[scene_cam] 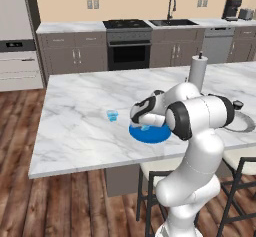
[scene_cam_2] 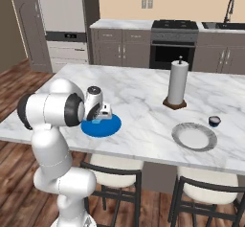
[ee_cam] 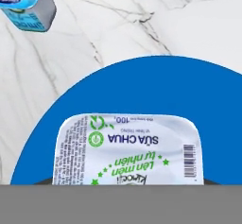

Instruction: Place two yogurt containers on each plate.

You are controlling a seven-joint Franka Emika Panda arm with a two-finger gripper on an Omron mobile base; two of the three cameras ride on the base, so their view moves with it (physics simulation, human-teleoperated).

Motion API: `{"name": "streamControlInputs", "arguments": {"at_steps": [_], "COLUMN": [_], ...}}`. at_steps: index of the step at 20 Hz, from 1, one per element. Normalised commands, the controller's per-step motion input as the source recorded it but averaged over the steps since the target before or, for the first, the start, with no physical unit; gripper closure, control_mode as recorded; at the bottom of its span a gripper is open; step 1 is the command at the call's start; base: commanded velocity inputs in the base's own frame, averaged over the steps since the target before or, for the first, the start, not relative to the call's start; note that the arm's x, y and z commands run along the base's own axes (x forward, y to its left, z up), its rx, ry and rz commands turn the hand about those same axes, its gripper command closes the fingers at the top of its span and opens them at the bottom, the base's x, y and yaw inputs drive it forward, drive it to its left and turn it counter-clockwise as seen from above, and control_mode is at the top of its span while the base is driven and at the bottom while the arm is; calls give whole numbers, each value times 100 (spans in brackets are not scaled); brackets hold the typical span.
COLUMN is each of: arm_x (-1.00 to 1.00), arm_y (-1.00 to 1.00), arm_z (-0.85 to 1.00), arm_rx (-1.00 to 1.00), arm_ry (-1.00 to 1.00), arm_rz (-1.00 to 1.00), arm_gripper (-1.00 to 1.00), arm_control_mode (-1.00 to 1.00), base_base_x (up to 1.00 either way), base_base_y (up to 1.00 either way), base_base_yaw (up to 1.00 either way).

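Pale blue yogurt cup (scene_cam: 112, 115) sits alone on the marble counter (scene_cam: 75, 131), left of the blue plate (scene_cam: 150, 134). Over that plate my gripper (scene_cam_2: 102, 113) is clamped on another yogurt container (ee_cam: 128, 148). Farther right: paper towel roll (scene_cam_2: 176, 84), grey plate (scene_cam_2: 194, 137), dark cup (scene_cam_2: 214, 121).

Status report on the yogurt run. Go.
Gripper shut on yogurt container, over the blue plate. Second blue cup on counter beside plate. Dark cup by grey plate. Nothing in the way.
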Motion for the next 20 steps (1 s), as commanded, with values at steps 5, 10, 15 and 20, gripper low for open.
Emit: {"name": "streamControlInputs", "arguments": {"at_steps": [5, 10, 15, 20], "arm_x": [-2, -3, -1, -2], "arm_y": [14, 11, 1, 0], "arm_z": [-6, 0, 0, 2], "arm_rx": [0, 0, 0, 0], "arm_ry": [-3, 0, 0, 0], "arm_rz": [-14, -19, -15, -12], "arm_gripper": [100, 100, 100, 100], "arm_control_mode": [-100, -100, -100, -100], "base_base_x": [0, 0, 0, 0], "base_base_y": [0, 0, 0, 0], "base_base_yaw": [0, 0, 0, 0]}}
